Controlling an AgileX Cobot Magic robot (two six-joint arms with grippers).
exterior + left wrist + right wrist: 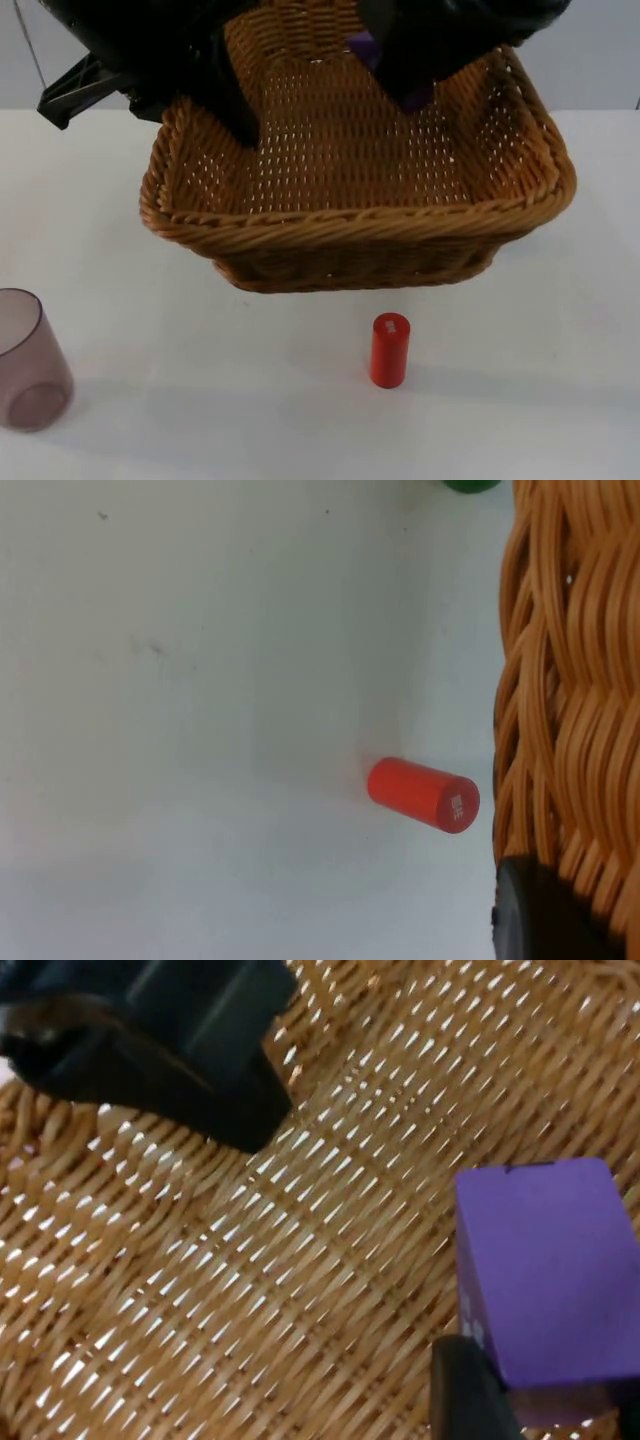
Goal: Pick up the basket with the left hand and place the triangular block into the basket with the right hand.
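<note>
A: Hanging over the basket floor, the purple block (545, 1275) sits pinched in the right gripper (540, 1400), jaws closed on its lower end. In top view it's a purple sliver (363, 46) under the right arm, above the far half of the basket (360, 225).

B: Is it the triangular one?

A: Can't tell. Wrist view shows a flat rectangular face w/ rounded corners; the rest is hidden.

B: How'll it handle?

A: My guess: stiff, smooth, light, prob. plastic or painted wood. Smooth faces could slip, so flat opposite sides are the place to grip, as now. Not fragile; a short drop onto wicker should do no harm.

B: Basket?

A: Woven wicker, rigid enough to keep shape, appears lifted off the table (520, 400), tilted a bit toward the camera. Left gripper (235, 110) is at the far-left rim, one finger down inside the wall; right wrist view shows that dark finger (190, 1050) against the weave. Left wrist view has a fingertip (535, 910) on the outer wall (570, 680), so jaws look clamped across the rim.

B: Step?

A: Judging: block is over the opening, release is what's left. Open weave, block too big to fall through.

B: Other stuff?

A: Red cylinder (390, 350) upright just in front of basket, smoky clear cup (28, 362) near left edge, a green bit (470, 484) beyond the rim.
</note>
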